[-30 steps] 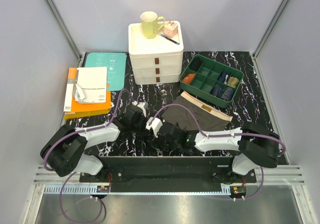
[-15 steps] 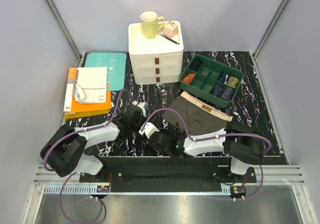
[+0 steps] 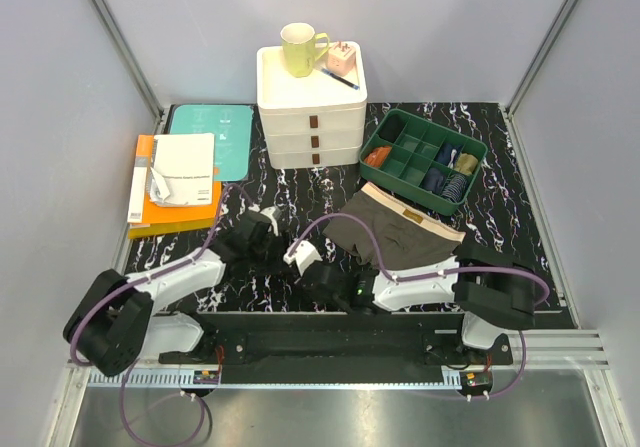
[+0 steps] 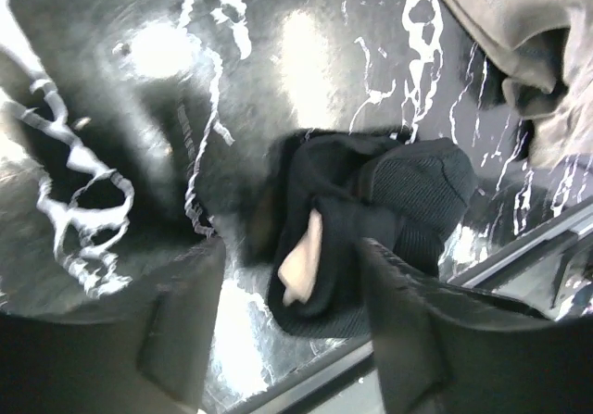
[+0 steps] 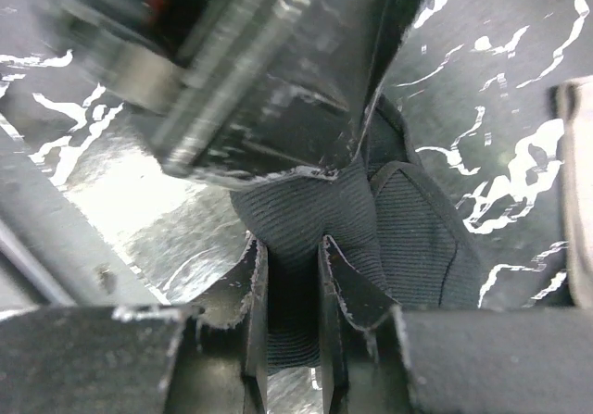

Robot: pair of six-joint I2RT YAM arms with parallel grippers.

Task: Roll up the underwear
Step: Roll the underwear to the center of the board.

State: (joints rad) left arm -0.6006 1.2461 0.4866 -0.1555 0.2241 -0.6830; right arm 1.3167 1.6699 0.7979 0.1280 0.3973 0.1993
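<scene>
The black underwear [image 4: 389,210] lies as a rolled bundle near the table's front edge, a bit of beige waistband [image 4: 301,257] peeking out. My left gripper [image 4: 292,289] is open, its fingers standing either side of the bundle without pressing it. From the other side my right gripper [image 5: 289,266] is shut on a fold of the black underwear [image 5: 408,219]. In the top view both grippers, left [image 3: 275,249] and right [image 3: 298,267], meet over the bundle and hide it. The olive-brown underwear [image 3: 400,229] lies flat to the right.
White drawers [image 3: 312,117] with a green mug [image 3: 300,49] stand at the back. A green divided tray [image 3: 423,159] with sock bundles sits back right. Books [image 3: 178,182] and a teal notebook [image 3: 210,127] lie at the left. The table's front rail [image 4: 519,247] is close by.
My left gripper has opened and let go of the black bundle. The right gripper slid left and closed on its fabric.
</scene>
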